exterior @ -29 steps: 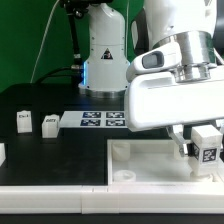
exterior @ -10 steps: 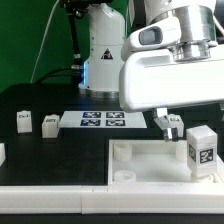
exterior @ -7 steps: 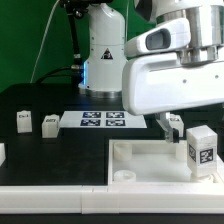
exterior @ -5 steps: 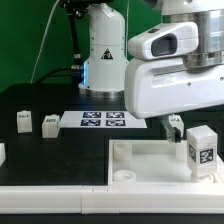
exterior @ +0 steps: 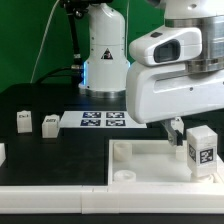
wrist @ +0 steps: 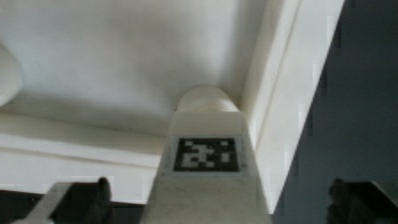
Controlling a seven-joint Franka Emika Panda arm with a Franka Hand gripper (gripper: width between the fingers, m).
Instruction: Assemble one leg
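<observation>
A leg (exterior: 202,148), a small white block with a marker tag on its face, stands upright at the corner of the large white tray-like piece (exterior: 140,160) on the exterior view's right. My gripper (exterior: 172,128) hangs just above and beside it, open, touching nothing. In the wrist view the leg (wrist: 210,140) rises between my two dark fingertips (wrist: 80,202), with a gap on each side. My gripper (wrist: 221,205) is centred over it.
Two more legs (exterior: 24,120) (exterior: 50,124) lie on the black table at the exterior view's left, and another (exterior: 2,152) at the left edge. The marker board (exterior: 100,120) lies behind the tray piece. The arm's white base (exterior: 103,50) stands at the back.
The gripper held the leg low over the tray corner, then let it go. It has since risen and shifted slightly right; the leg stays standing.
</observation>
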